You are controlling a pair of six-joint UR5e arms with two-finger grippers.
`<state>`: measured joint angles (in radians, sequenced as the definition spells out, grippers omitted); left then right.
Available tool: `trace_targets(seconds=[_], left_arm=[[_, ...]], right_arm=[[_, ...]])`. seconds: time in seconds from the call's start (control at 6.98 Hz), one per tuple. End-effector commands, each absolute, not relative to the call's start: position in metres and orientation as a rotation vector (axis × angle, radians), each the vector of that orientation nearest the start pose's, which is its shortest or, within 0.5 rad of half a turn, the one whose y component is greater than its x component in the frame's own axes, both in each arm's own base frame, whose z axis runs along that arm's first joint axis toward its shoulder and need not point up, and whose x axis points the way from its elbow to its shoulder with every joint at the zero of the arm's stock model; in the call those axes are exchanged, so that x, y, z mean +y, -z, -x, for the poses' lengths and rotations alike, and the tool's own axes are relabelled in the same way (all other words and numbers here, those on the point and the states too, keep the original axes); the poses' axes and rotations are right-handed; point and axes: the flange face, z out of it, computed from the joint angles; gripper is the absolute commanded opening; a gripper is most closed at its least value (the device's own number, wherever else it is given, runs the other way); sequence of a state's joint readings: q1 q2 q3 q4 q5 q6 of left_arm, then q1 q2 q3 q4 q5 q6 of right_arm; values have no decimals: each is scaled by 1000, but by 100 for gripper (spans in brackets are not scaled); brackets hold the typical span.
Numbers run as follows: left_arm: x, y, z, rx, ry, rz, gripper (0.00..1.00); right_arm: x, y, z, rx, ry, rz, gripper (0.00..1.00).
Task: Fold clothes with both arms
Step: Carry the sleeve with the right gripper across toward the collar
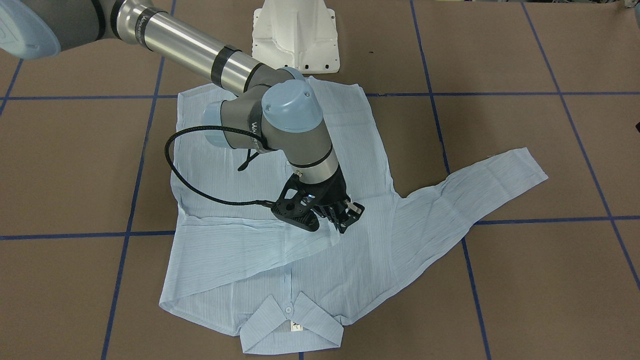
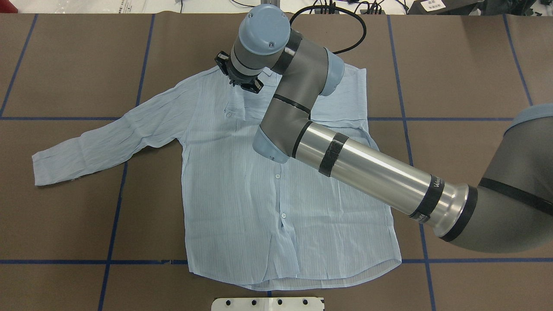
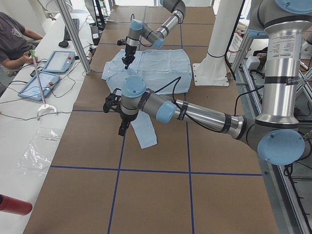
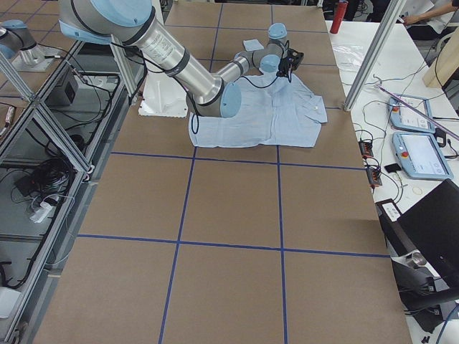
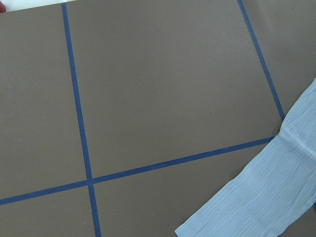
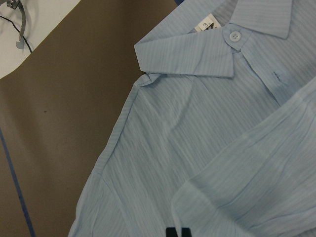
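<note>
Shirt [image 1: 350, 270]: light blue, fine stripes, buttoned, front up, flat on the brown counter [image 1: 525, 280] across the blue tape lines [image 1: 545, 219].

Read from the operators' side, nearest first.

- Collar [image 1: 315, 320] is closest, points spread, with a white neck tag [image 1: 296, 327] showing between them.
- Folded sleeve [image 1: 240, 255] lies just behind the collar. It runs across the chest from the shoulder on the robot's right toward the button line, and its end is under the right gripper [image 1: 350, 220].
- Other sleeve [image 1: 475, 190] is stretched flat toward the robot's left, its cuff well apart from the shirt body.
- The right gripper is low over mid-chest. The right wrist view shows black fingers [image 6: 171, 232] at the bottom edge, tips close together over sleeve cloth. I cannot tell whether they are pinching fabric.
- Right arm [image 1: 190, 47] reaches in over the shirt's lower half.
- Hem [image 1: 345, 87] is farthest, just in front of the white pedestal [image 1: 295, 35].

Left gripper [image 3: 123, 130] shows only in the left side view, at the end of the left arm [image 3: 204, 116]. It hangs near the outstretched cuff, and I cannot tell whether its fingers are open or closed. The left wrist view takes in bare counter, a tape crossing, and the sleeve end in its lower right corner.
</note>
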<state>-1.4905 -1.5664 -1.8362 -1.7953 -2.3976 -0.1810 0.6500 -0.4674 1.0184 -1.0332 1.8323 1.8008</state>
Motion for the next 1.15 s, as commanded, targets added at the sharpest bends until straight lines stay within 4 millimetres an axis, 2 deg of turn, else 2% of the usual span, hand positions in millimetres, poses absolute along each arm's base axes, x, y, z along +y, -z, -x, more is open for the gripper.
trace_targets(seconds=[0.0, 0.14, 0.43, 0.57, 0.72, 0.86, 1.0], left_arm=[[-501, -501, 14, 865, -118, -339, 100], [-501, -501, 8, 867, -139, -347, 100], [-505, -522, -40, 885, -188, -285, 100], [-508, -535, -44, 891, -132, -231, 100], [-512, -548, -69, 894, -154, -189, 100], [-525, -563, -78, 911, -49, -119, 90], [-521, -563, -98, 936, -52, -153, 91]], right_arm=[[-586, -105, 623, -1120, -648, -23, 100], [-582, -96, 626, -1129, -647, -30, 100], [-577, -85, 628, -1142, -697, 7, 100], [-572, -78, 618, -1157, -706, 12, 100], [-560, -88, 597, -1120, -716, 20, 100], [-538, -102, 564, -1097, -714, 43, 100], [-513, -123, 517, -1129, -709, 33, 100]])
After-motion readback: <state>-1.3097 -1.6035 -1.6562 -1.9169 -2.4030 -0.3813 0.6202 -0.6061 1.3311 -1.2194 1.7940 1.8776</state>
